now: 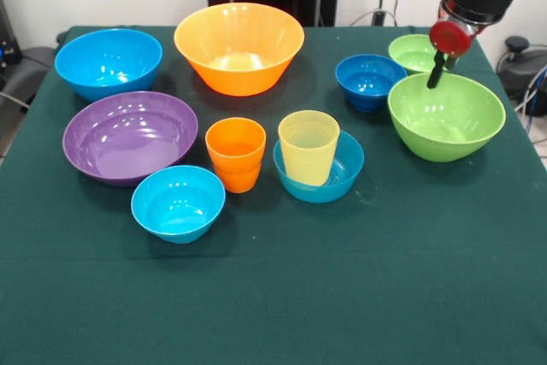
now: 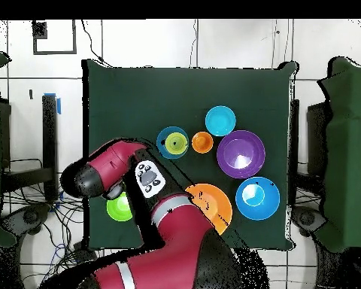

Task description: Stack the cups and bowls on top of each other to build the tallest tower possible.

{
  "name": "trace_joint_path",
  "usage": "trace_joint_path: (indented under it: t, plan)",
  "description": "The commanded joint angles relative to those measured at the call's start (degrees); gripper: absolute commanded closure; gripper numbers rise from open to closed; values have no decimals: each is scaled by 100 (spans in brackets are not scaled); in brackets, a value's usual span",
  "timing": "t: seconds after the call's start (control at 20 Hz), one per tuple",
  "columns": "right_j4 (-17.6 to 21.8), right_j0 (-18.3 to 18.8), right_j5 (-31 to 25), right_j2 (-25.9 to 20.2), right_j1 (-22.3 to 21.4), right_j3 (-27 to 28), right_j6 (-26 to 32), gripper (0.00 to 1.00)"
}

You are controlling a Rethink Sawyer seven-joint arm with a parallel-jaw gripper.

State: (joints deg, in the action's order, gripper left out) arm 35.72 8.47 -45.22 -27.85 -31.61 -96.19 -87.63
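Layout at an early stage of tower building, with places given relative to the large lime green bowl (image 1: 446,115). The gripper (image 1: 438,72) hangs just above this bowl's far rim, one dark fingertip dipping toward the rim; it is parted, and no object is seen in its hold. The small lime green bowl (image 1: 416,53) sits just behind it, the dark blue bowl (image 1: 370,81) beside it. Further across the table (image 1: 342,297), the pale yellow cup (image 1: 308,146) stands upright inside a light blue bowl (image 1: 342,179), the only nesting so far. The orange cup (image 1: 236,153), second light blue bowl (image 1: 178,203), purple bowl (image 1: 130,136), blue bowl (image 1: 108,61) and orange bowl (image 1: 239,46) stand apart, probably awaiting stacking.
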Motion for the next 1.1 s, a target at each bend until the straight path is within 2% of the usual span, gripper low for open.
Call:
trace_joint_path:
  t: [0.05,0.65,1.1]
  plan:
    - [-50,-24,385,223,295,-107,-707,0]
    - [163,-59,688,408,401,-233,-783,0]
    - [64,-155,734,512,487,-163,-702,0]
